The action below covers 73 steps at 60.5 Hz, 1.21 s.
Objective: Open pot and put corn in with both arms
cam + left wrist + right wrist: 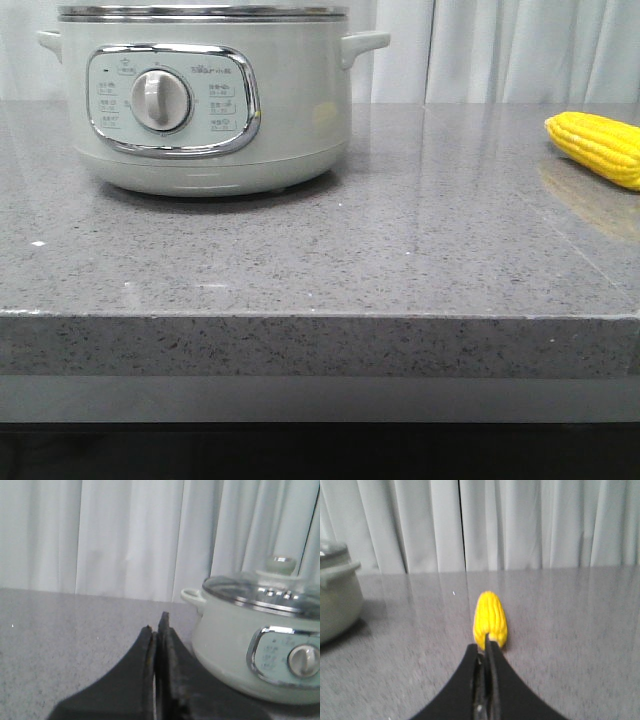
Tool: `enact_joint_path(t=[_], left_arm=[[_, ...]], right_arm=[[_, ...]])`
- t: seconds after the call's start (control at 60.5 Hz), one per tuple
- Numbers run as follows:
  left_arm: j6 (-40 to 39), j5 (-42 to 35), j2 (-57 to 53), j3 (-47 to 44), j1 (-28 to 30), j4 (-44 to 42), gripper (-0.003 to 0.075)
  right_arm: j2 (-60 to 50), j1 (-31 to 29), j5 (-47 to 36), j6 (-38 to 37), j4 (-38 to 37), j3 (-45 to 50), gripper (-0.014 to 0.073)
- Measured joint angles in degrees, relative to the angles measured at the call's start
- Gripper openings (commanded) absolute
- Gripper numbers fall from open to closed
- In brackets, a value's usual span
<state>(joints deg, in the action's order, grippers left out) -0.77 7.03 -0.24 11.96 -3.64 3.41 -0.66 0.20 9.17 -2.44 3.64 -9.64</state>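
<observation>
The grey speckled stone table [300, 260] stands before pale curtains [500, 50]. The pot [205, 100], lid [255, 587] on, sits at the far left; the corn [598, 146] lies far right. Left gripper [157, 625] and right gripper [487, 647] are both closed, empty.

I note a grey speckled stone counter [330, 260] with a thick front edge. Behind it hang pale pleated curtains [520, 50]. Lighting is soft and even.
</observation>
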Motion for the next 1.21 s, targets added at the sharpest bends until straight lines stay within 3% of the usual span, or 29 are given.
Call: enact_joint_path(t=[0.297, 0.429, 0.71, 1.041, 1.14, 1.206], left_arm=[[0.0, 18.0, 10.9, 22.2, 0.0, 0.0, -0.0020], [0.1, 22.0, 17.5, 28.0, 0.0, 0.0, -0.0020], [0.4, 22.8, 25.9, 29.5, 0.0, 0.0, -0.0020], [0.4, 23.1, 29.9, 28.6, 0.0, -1.0, -0.0018], [0.4, 23.1, 30.7, 28.6, 0.0, -2.4, 0.0052], [0.8, 23.1, 31.0, 28.6, 0.0, -2.6, 0.0171]], right_arm=[[11.6, 0.0, 15.4, 0.0, -0.1, -22.5, -0.0067], [19.3, 0.0, 21.7, 0.0, -0.1, -29.6, -0.0067], [31.2, 0.0, 26.8, 0.0, -0.1, -32.5, -0.0067], [37.6, 0.0, 28.1, 0.0, -0.2, -32.5, -0.0064], [38.3, 0.0, 28.5, 0.0, -0.4, -32.5, -0.0024], [38.5, 0.0, 28.5, 0.0, -0.4, -32.5, 0.0076]])
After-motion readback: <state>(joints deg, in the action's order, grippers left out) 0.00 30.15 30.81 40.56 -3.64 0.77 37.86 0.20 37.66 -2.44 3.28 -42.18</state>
